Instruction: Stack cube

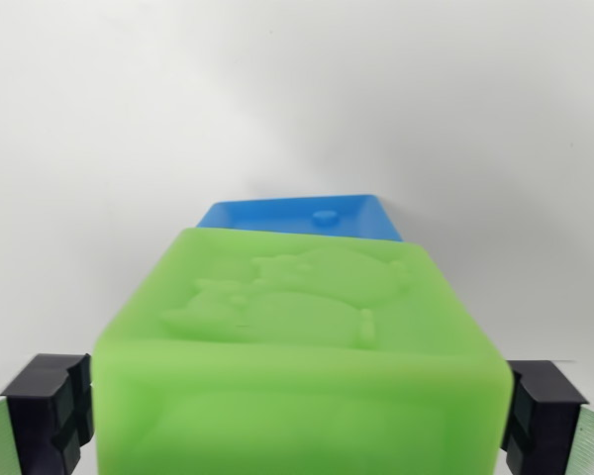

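Gripper (297,421) clamps green cube (297,336) (pads on both sides), blue cube (302,216) beyond.

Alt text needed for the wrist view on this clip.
A translucent green cube with a raised relief fills the frame, clamped between the black gripper fingers. A blue cube shows just beyond it on a plain white surface.

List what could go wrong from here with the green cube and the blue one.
1. The green cube fills the wrist view and hides most of the blue cube, so their alignment is hard to judge; an off-centre release could tip it.
2. The gripper pads hold only the cube's side faces; a slip could drop it early.
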